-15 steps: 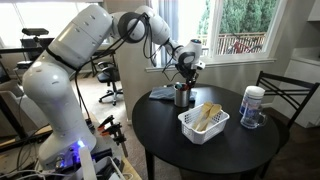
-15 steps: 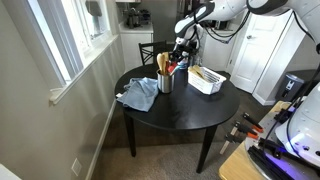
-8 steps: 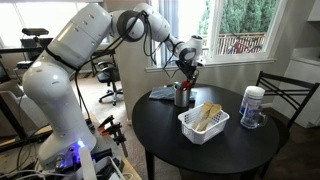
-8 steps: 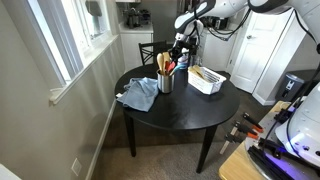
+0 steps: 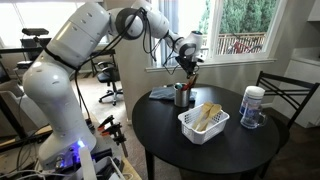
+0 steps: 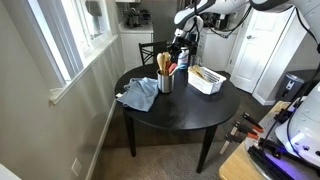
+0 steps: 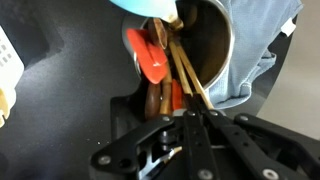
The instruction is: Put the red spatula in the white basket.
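The red spatula's blade [image 7: 150, 58] shows at the rim of the silver round cup [image 7: 215, 50], with thin sticks running from the cup down to my gripper [image 7: 190, 115]. The gripper is shut on thin wooden sticks, right above the cup [image 5: 182, 97]. In both exterior views the gripper [image 5: 189, 66] [image 6: 180, 42] hangs over the cup [image 6: 166, 82] at the table's far side. The white basket [image 5: 203, 122] [image 6: 205, 78] stands beside the cup, apart from the gripper.
Pale wooden utensils [image 5: 208, 115] lie in the basket and more stand in the cup. A blue cloth [image 6: 138, 94] lies next to the cup. A white-lidded clear canister [image 5: 252, 106] stands near the table edge. A dark chair [image 5: 285, 95] stands behind the round black table [image 5: 200, 155].
The gripper has risen a little above the cup, still shut on the thin sticks. Nothing else has moved.
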{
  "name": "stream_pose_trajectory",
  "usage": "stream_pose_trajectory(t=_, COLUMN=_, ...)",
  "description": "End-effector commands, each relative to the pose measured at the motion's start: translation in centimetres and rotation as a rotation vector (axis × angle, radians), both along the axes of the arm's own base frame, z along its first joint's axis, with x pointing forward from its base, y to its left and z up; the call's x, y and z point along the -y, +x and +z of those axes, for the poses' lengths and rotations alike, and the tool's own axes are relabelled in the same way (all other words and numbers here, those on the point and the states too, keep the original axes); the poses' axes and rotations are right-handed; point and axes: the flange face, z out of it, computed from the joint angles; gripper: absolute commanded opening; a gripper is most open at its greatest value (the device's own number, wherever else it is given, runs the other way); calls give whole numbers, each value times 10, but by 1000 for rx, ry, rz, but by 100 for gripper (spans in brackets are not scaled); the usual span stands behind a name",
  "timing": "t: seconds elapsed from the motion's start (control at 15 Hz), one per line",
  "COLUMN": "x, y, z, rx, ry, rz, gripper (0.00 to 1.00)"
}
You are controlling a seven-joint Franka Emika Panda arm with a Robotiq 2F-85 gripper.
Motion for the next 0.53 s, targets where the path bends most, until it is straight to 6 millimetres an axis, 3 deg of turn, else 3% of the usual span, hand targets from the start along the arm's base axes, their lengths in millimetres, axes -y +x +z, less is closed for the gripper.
stream_pose_trajectory(t=0.0, x=-8, y=-7, z=53, rx=42, ry=20, rz=14, gripper=5)
stream_pose_trajectory(t=0.07, x=-11, y=-7, z=63, rx=55, ry=12, rz=15, gripper=5)
stream_pose_trajectory(t=0.13, x=-14, y=-6, z=70, rx=60, ry=4, rz=19, gripper=30)
stream_pose_trajectory(t=0.27, x=-18, y=-5, z=76, rx=57, ry=-6, rz=26, gripper=34)
stream_pose_trajectory(t=0.47, x=-21, y=-7, z=72, rx=10, ry=-33, rz=28, gripper=52)
